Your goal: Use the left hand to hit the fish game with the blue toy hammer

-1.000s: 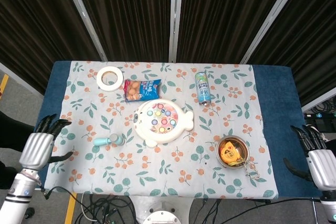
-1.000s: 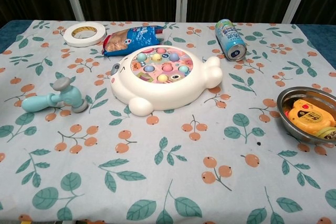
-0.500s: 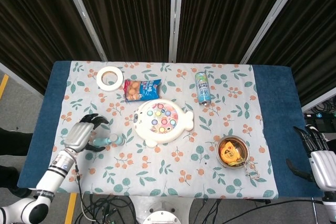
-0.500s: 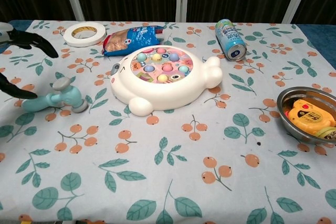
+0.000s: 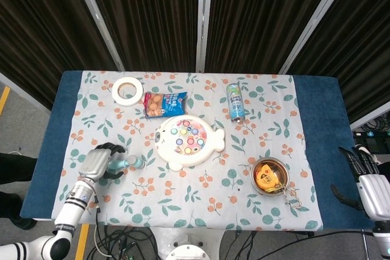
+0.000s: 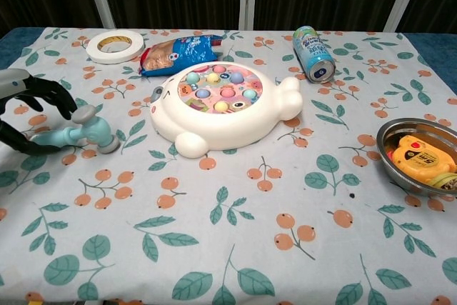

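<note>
The left hand (image 6: 25, 116), fingers curled around but not yet clenched on the handle, straddles the hammer (image 6: 77, 133), which lies lengthwise left-to-right with its head toward the fish game (image 6: 221, 108) just beyond, while the right hand (image 5: 368, 187) idles open, far off.

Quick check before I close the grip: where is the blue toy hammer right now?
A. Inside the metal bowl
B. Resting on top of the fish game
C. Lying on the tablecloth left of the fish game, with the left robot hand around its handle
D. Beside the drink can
C: the blue toy hammer lies flat on the cloth left of the fish game, and the left robot hand curls over its handle end.
</note>
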Controlling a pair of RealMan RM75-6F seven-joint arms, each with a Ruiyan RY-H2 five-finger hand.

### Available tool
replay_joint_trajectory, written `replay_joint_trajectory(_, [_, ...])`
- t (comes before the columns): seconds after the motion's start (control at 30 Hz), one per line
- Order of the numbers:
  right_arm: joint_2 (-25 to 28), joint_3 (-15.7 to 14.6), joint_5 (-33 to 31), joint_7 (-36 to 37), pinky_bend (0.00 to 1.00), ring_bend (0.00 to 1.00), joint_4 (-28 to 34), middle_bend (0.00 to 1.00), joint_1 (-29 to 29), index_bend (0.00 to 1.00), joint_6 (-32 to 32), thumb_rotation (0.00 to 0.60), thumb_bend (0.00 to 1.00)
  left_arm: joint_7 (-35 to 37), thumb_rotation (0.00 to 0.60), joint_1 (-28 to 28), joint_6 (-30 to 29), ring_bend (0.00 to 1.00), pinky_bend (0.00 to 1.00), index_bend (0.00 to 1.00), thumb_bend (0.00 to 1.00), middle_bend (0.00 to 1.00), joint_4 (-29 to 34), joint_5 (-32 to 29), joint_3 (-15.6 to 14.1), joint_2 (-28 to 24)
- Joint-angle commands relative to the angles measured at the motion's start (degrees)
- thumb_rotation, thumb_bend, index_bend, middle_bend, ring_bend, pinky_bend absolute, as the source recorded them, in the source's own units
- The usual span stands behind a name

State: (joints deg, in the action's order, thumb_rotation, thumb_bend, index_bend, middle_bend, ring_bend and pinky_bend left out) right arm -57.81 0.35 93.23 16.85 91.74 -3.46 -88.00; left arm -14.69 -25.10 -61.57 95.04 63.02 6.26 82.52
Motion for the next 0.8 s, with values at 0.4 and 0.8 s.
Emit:
replay_joint_trajectory(0.4, [-0.02, -0.05, -0.68, 0.09, 0.00, 0.00, -0.15, 0.13, -0.06, 0.00, 0.75, 0.600, 0.21, -5.59, 0.600, -1.65, -0.93, 0.23, 0.31, 0.36, 0.28, 0.38, 0.10, -2.50, 0.11, 2.46])
replay_joint_trajectory(0.8, [-0.11, 0.06, -1.05, 0.50, 0.00, 0.00, -0.60, 0.13, -0.03, 0.00, 0.94, 0.600, 0.21, -8.08, 0.589, -3.09, -0.55, 0.23, 0.31, 0.40, 0.31, 0.38, 0.97, -4.85, 0.19, 3.18])
